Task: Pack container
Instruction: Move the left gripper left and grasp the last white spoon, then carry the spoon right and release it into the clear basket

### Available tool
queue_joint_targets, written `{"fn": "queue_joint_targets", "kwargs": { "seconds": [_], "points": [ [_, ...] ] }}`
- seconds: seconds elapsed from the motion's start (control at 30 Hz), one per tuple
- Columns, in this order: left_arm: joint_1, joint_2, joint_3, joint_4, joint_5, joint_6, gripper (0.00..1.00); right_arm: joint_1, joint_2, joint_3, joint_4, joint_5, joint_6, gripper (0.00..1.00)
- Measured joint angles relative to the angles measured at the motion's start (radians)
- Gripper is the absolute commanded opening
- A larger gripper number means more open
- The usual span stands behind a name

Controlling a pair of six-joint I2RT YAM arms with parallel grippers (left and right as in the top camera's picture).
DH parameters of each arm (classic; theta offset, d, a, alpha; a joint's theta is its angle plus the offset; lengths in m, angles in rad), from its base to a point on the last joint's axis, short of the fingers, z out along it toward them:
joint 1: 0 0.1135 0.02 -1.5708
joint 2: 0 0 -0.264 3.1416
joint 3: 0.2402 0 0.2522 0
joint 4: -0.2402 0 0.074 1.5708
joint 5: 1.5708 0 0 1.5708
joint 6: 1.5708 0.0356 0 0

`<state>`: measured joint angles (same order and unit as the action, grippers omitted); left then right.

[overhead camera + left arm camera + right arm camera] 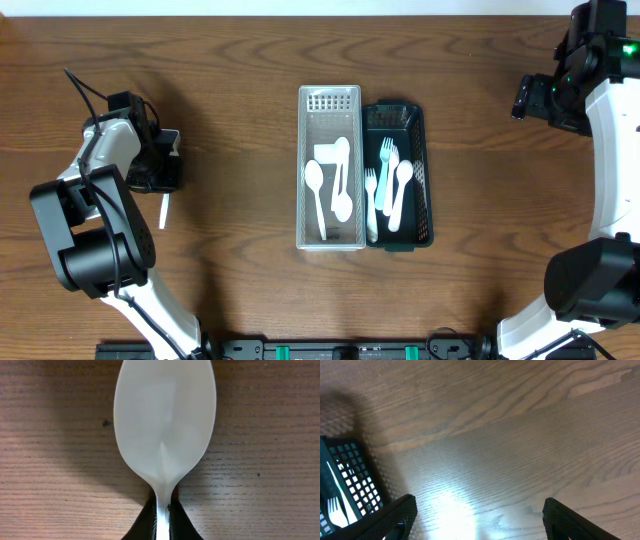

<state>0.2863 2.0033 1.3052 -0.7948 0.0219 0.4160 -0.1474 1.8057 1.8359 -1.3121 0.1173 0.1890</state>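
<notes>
The white plastic spoon (165, 425) is well to the left of the clear rectangular plastic tray (330, 100), bowl just above the wood; the left gripper (161, 517) has its jaws closed tight on the narrow neck; the spoon looks light, stiff and slick, so that hold is fair, though it may pivot; the right gripper (480, 520), well right of the tray, is spread wide and empty; a black mesh basket (398, 238) touches the tray's right side.
</notes>
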Motion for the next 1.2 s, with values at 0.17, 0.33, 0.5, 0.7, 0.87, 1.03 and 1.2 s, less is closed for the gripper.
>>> {"fn": "queue_joint_targets", "kwargs": {
  "seconds": [0.17, 0.33, 0.5, 0.7, 0.87, 1.03, 1.2],
  "points": [
    [0.0, 0.0, 0.0, 0.0, 0.0, -0.001, 0.06, 0.0, 0.0, 0.0, 0.0, 0.0, 0.0, 0.84],
    [-0.029, -0.021, 0.003, -0.017, -0.003, -0.021, 0.06, 0.0, 0.0, 0.0, 0.0, 0.0, 0.0, 0.84],
    [-0.161, -0.135, 0.068, -0.087, -0.006, -0.084, 0.06, 0.0, 0.0, 0.0, 0.01, 0.0, 0.0, 0.84],
    [-0.431, -0.325, 0.217, -0.186, -0.003, -0.234, 0.06, 0.0, 0.0, 0.0, 0.015, 0.0, 0.0, 0.84],
    [-0.62, -0.369, 0.255, -0.196, 0.0, -0.416, 0.06, 0.0, 0.0, 0.0, 0.015, 0.0, 0.0, 0.84],
    [-0.752, -0.34, 0.255, -0.198, 0.001, -0.625, 0.06, 0.0, 0.0, 0.0, 0.015, 0.001, 0.0, 0.84],
    [-0.83, -0.262, 0.255, -0.194, 0.001, -0.774, 0.06, 0.0, 0.0, 0.0, 0.015, 0.001, 0.0, 0.84]
  ]
}}
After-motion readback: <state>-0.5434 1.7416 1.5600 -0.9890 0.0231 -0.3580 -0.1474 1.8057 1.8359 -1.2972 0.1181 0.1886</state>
